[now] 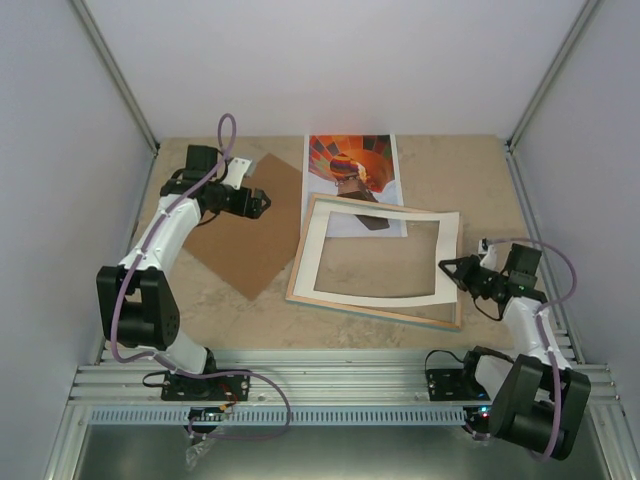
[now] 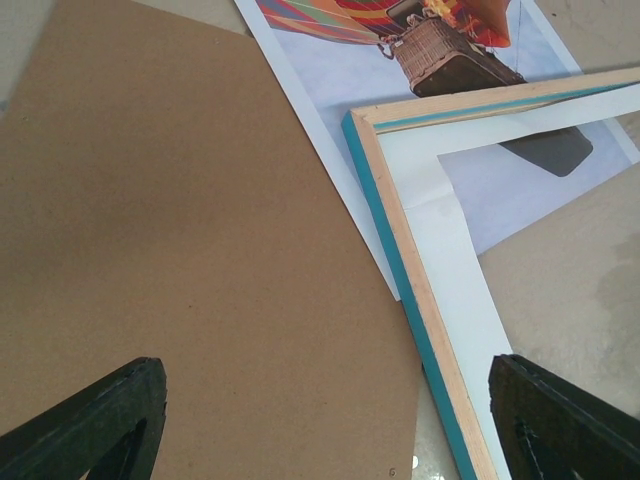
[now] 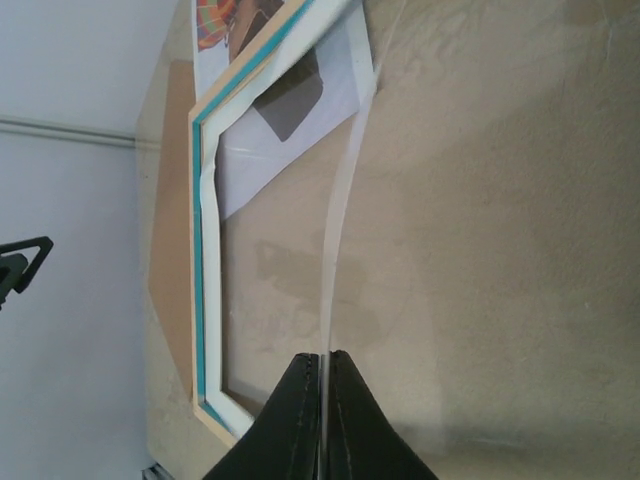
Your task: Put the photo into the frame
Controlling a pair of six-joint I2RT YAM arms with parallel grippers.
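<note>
Now, right gripper is clamped on the white mat over the frame. The photo lies at the frame's twelve o'clock, long axis twelve-to-six. Left gripper, jaws wide, is nearer.

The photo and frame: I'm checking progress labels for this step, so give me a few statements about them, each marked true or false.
1. The photo lies picture side up. True.
2. The photo sits wholly inside the frame. False: only its near end is under the frame; the rest sticks out beyond it.
3. The right gripper is shut on the mat. True: it pinches the mat's edge.
4. The left gripper holds the board. False: it is open above the board.
5. The frame lies turquoise face up. False: the bare wood face is up.
</note>
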